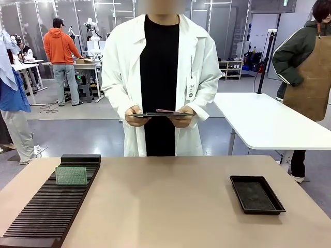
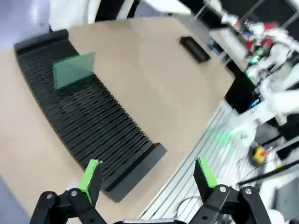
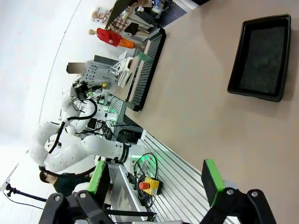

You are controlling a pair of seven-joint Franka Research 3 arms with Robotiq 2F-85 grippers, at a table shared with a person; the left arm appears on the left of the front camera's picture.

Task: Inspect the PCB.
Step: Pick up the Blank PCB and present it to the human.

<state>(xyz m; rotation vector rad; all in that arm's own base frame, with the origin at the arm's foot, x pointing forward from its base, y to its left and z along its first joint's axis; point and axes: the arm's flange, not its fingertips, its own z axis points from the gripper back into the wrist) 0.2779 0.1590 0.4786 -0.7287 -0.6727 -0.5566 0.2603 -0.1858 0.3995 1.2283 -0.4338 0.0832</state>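
PCB [image 1: 71, 175] stands upright in slotted rack [image 1: 46, 217], toward desk's [image 1: 165, 206] far-left corner. Left jaws apart, right jaws apart, both empty. Board likely light, stiff, fragile: grip its top edge.

Tan table [image 1: 165, 206]: black slotted rack [image 1: 46, 217] left, black tray [image 1: 257, 195] right.

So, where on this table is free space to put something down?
The wide bare stretch between the slotted rack and the black tray is free. The left side is crowded: the rack holds the green board upright.
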